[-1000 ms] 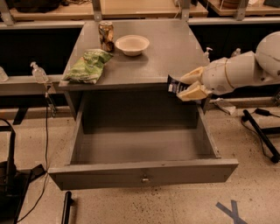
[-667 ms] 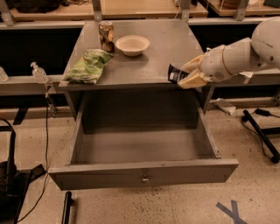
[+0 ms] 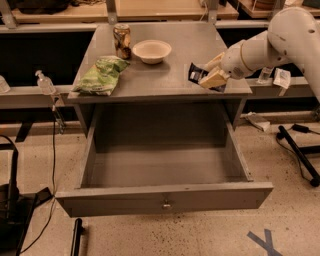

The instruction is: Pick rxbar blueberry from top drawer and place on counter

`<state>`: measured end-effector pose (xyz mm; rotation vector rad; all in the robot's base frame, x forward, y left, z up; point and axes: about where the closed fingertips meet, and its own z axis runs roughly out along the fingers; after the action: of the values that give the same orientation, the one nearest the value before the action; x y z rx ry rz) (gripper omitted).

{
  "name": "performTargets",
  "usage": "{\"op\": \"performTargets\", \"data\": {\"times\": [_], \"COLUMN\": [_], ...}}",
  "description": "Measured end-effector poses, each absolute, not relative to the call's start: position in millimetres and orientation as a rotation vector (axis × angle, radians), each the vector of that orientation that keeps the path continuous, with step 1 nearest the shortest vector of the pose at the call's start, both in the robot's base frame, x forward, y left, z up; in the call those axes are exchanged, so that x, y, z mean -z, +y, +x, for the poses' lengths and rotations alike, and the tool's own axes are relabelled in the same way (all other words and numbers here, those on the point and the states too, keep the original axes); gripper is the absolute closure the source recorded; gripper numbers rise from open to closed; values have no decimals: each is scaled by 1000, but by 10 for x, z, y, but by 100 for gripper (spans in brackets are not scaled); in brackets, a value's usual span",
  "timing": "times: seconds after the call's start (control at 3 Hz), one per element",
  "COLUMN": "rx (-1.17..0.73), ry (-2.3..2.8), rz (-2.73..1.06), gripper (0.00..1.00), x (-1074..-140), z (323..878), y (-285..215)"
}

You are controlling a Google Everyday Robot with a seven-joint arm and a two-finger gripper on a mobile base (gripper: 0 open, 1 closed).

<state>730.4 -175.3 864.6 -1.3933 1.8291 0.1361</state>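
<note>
While I watch from the console, the nearest thing is the top drawer [image 3: 165,199], pulled fully out toward the camera, its flat grey front facing me with the small knob [image 3: 165,204] at its centre. Behind the front, the shallow grey box runs back under the cabinet. Above it lies the counter [image 3: 165,75], and over its right front part I see the gripper [image 3: 204,76], reaching in from the right on the white arm [image 3: 280,37]. Its tan fingers [image 3: 216,78] are clamped together on the rxbar blueberry [image 3: 194,72], whose dark wrapper juts out to the left past the fingertips. The bar sits low over the counter near the right edge; I cannot tell whether it touches the surface. On the counter's left front corner lies a green chip bag [image 3: 101,75]. Farther back stand a pale bowl [image 3: 151,51] and, just to its left, a can [image 3: 122,41]. Beyond the cabinet run light wooden tabletops [image 3: 160,7].
</note>
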Motion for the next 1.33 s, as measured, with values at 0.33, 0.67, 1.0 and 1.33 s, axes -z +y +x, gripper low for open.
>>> {"op": "performTargets", "data": {"times": [0.33,0.67,1.0,1.33], "rx": [-143,-157,-163,-168], "ry": [1870,1897,1900,1901], "rz": [-1377,-1346,-1347,-1351], "gripper": [85,61,38,15], "x": [-8559,-8470,-8439,-8410], "z": [7491,7593,7603,7608], "y": [-1696,-1648,-1624,-1597]}}
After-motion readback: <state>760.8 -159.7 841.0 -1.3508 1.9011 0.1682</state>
